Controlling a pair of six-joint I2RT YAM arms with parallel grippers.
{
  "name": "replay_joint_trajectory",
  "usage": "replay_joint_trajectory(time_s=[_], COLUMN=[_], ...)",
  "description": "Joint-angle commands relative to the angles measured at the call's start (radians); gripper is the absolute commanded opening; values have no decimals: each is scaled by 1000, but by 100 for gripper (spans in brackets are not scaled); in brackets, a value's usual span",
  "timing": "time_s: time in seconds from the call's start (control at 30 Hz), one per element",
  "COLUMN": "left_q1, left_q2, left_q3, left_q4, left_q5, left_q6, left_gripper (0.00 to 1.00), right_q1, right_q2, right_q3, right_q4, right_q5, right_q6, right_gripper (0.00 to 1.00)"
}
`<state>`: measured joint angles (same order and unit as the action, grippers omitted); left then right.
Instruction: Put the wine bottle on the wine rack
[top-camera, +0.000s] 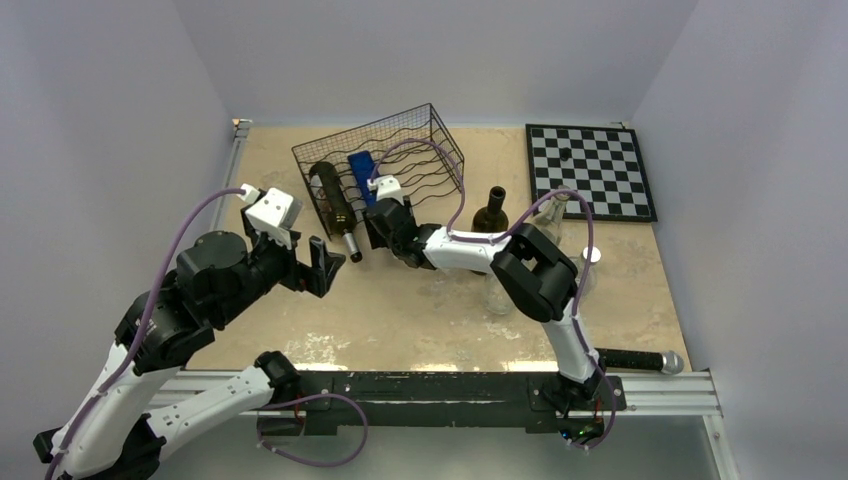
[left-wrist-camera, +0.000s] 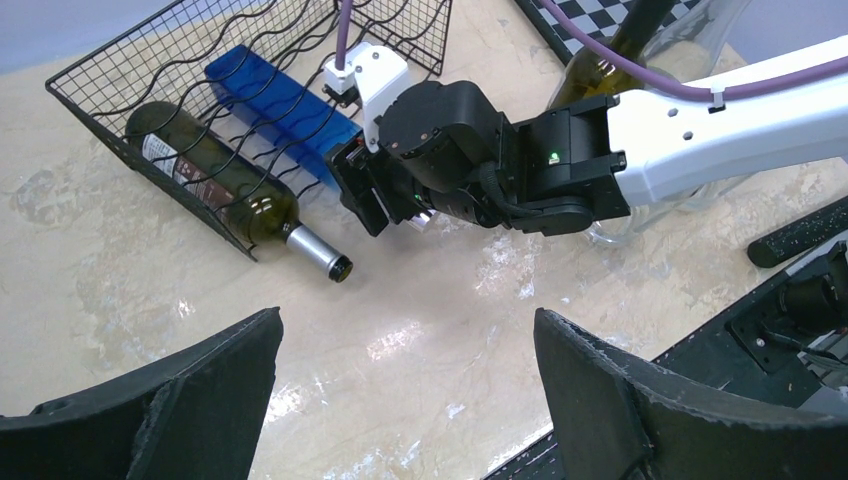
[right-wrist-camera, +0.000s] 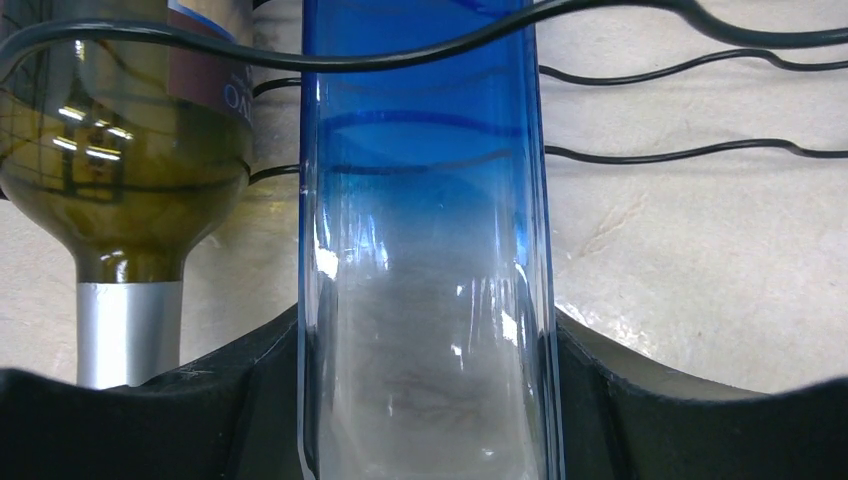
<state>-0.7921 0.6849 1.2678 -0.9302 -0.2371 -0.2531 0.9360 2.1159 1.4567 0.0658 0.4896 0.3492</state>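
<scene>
Lying clenched in the right gripper (right-wrist-camera: 430, 405), the blue wine bottle (right-wrist-camera: 430, 200) rests in the wine rack (top-camera: 441, 131) beside 1 green bottle (left-wrist-camera: 215, 185); the left gripper (left-wrist-camera: 405, 335) hovers nearby, jaws spread.

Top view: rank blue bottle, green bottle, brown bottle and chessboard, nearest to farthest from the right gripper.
1. blue bottle, held in the right gripper, partly in the wine rack.
2. green bottle, lying just left of it.
3. brown bottle, upright to the right.
4. chessboard, far right corner.

wine rack (top-camera: 446, 150) left filled (green bottle (top-camera: 330, 196), blue bottle (top-camera: 361, 166)), right free
</scene>
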Motion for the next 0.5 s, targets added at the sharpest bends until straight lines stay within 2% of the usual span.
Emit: replay_joint_trajectory(time_s=[0.0,0.3,0.37,0.47], left_q1=[0,0,-1,0], left_q2=[14,13,9,6], left_q3=[21,19,19,18], left_q4=[18,15,14,11], left_q5=[18,16,16,15], left_q6=[-29,-26,-26,-26], left_gripper=[99,99,99,99], right_q1=[-2,-8,-12,-19], right_q2=[-32,27,32,35], right_q3=[124,256,275,292], right_q4=[187,28,-6,-47], right_q5=[1,-7,4,3], right_q6=[19,48,71,88], right_gripper=[0,0,11,37])
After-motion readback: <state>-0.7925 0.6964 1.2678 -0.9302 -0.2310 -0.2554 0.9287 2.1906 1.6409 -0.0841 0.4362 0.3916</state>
